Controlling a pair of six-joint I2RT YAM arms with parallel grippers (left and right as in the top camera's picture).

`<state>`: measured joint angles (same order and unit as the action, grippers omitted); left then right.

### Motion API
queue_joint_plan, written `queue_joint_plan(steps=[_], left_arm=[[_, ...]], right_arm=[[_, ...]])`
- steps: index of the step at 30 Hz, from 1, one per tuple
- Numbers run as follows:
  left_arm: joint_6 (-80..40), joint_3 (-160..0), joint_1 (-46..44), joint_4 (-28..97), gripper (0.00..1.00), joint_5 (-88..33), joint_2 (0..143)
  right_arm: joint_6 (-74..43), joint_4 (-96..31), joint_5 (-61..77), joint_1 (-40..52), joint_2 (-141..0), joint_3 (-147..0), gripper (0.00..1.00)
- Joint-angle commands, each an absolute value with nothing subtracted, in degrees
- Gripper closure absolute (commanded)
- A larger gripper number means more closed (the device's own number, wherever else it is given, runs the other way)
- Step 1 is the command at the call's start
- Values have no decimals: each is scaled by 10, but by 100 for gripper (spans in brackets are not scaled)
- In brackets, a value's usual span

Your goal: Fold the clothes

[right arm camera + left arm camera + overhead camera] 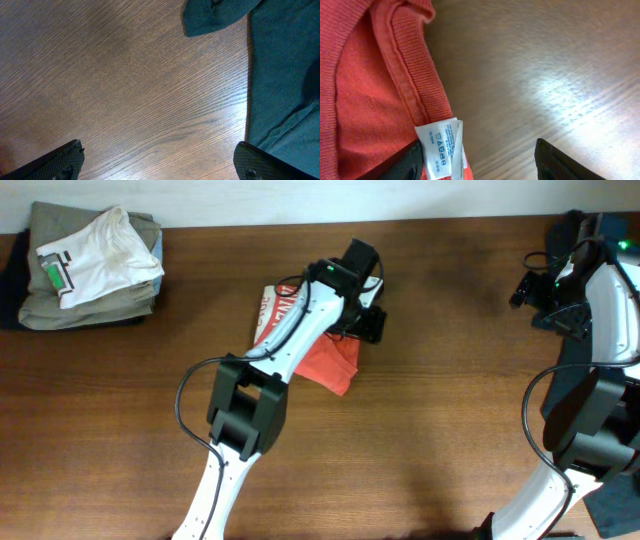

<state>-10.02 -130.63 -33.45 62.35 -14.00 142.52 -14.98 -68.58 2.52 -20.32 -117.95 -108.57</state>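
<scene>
At the left wrist, the T-shirt [365, 90] shows a label [442, 149].

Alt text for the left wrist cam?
Close-up of the red-orange T-shirt, its ribbed edge and a white care label, lying on the wooden table. The left gripper is open at the bottom of the frame, one dark finger by the label and the other over bare wood.
</scene>
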Motion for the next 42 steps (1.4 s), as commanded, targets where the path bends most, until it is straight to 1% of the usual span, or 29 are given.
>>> queue_joint_plan(steps=[1, 6, 10, 12, 13, 16, 17, 18, 20, 24, 25, 27, 29, 32, 34, 37, 42], left_arm=[[-91, -1310, -362, 626, 29, -141, 1439], [-91, -1311, -366, 625, 29, -141, 1453], [-91, -1352, -361, 634, 28, -141, 1429], [-91, -1389, -361, 649, 19, -141, 1410], [-91, -1409, -361, 660, 15, -141, 1400], [-74, -1476, -357, 705, 13, -140, 1374], [-68, -1491, -353, 715, 6, -138, 1371], [-67, -1509, -341, 732, 1, -121, 1368], [-67, -1520, -314, 753, 1, -95, 1368], [-10, -1519, -226, 792, 1, -102, 1374], [3, -1519, -203, 796, 1, -114, 1378], [41, -1519, -156, 803, 1, -186, 1388], [64, -1519, -99, 805, 1, -307, 1408], [99, -1519, -43, 806, 1, -439, 1446], [100, -1519, -21, 806, 1, -468, 1472], [113, -1519, -6, 806, 1, -468, 1511], [113, -1519, -13, 806, 1, -468, 1557]], right_arm=[[-153, -686, 17, -203, -1175, -1089, 1], [-153, -686, 17, -203, -1175, -1089, 1], [-153, -686, 17, -203, -1175, -1089, 1], [-153, -686, 17, -203, -1175, -1089, 1], [-153, -686, 17, -203, -1175, -1089, 1], [-153, -686, 17, -203, -1175, -1089, 1], [-153, -686, 17, -203, -1175, -1089, 1], [-153, -686, 17, -203, -1175, -1089, 1], [-153, -686, 17, -203, -1175, -1089, 1], [-153, -686, 17, -203, -1175, -1089, 1], [-153, -686, 17, -203, -1175, -1089, 1], [-153, -686, 17, -203, -1175, -1089, 1], [-153, -686, 17, -203, -1175, -1089, 1], [-153, -686, 17, -203, -1175, -1089, 1], [-153, -686, 17, -203, -1175, -1089, 1], [-153, -686, 17, -203, -1175, -1089, 1], [-153, -686, 17, -203, -1175, -1089, 1]])
